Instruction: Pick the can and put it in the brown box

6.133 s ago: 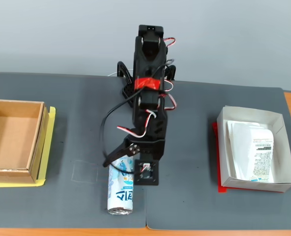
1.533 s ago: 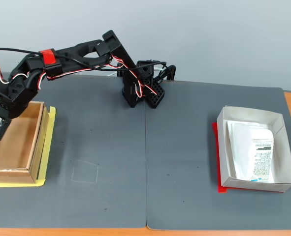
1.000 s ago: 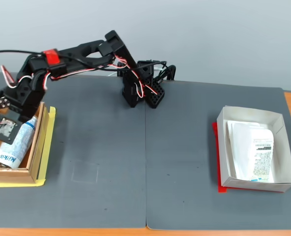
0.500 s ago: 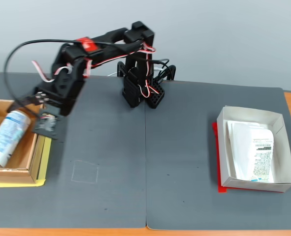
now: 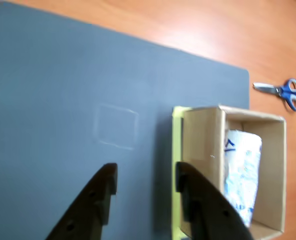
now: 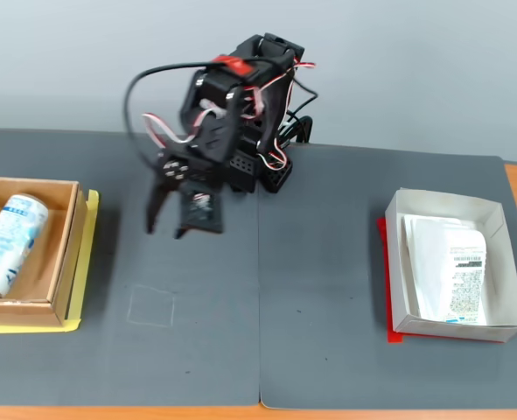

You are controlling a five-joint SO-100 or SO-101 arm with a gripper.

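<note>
One slim white and light blue drink can is being seen lying on its side inside the one square brown cardboard box, at the left in the fixed view. One white paper box with receipts is being seen at the right. The black arm's gripper is being held above the grey mat, fingers apart and empty. The can's lettering is too blurred to be read.
</note>
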